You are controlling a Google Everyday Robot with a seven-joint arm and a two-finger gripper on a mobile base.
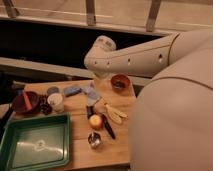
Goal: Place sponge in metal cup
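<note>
While the pale arm (pixel 137 56) reaches in from 3 o'clock across the back of the wooden table (pixel 80 158), the gripper (pixel 100 77) hangs below the rounded wrist joint. It is over the far part of the table, between the brown-red bowl (pixel 120 82) at its 3 o'clock and the pale blue cloth (pixel 91 93) at its 7 o'clock. Its jaws are spread wide, but not fully. It grasps nothing and touches nothing that can be made out, and much of it is hidden under the arm.

Note the sponge (pixel 72 90), a blue-grey oblong block lying flat on the wood at 8 o'clock from the gripper and clear of it. Its long axis runs from about 8 o'clock to 2 o'clock, with the right end set slightly farther back. A small round grey-blue disc (pixel 52 90) lies just beside it at 9 o'clock and the cloth just beside it at 3 o'clock; contact with either cannot be told. A white cup (pixel 56 102) stands near it at 7 o'clock.

The metal cup (pixel 94 139) stands upright, mouth up, near the front of the table, at 5 o'clock from the sponge and well apart from it. An orange fruit (pixel 96 121) sits just beside the cup at 12 o'clock, and a green tray (pixel 35 146) lies at its 9 o'clock
</note>
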